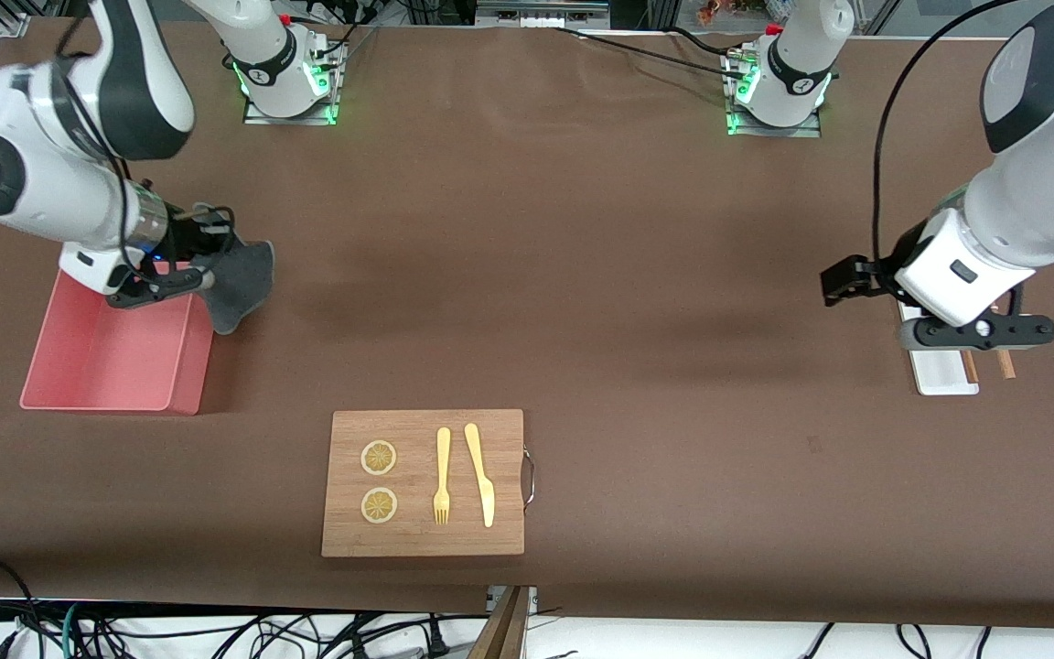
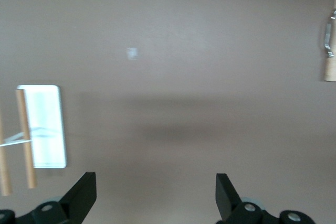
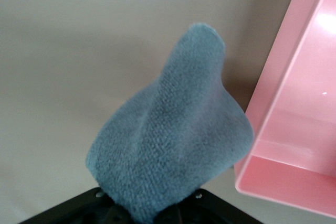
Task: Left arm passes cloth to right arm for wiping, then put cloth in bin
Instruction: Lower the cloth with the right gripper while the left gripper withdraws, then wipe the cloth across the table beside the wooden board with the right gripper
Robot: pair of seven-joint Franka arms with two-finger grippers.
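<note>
Cloth (image 1: 241, 286) pinched in right claw (image 1: 207, 275) at bin (image 1: 115, 366) edge; left claw (image 2: 156, 198) spread, drawing back.

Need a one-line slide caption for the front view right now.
Right gripper holds the cloth over the bin's edge; left gripper hangs open by the white tray.

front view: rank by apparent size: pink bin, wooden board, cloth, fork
1. Wooden board and pink bin: look about alike; the right arm covers part of the bin, so no ranking between them.
2. Cloth, hanging from the shut right gripper, raised by the bin's edge, so slightly inflated.
3. Fork, on the board.
</note>
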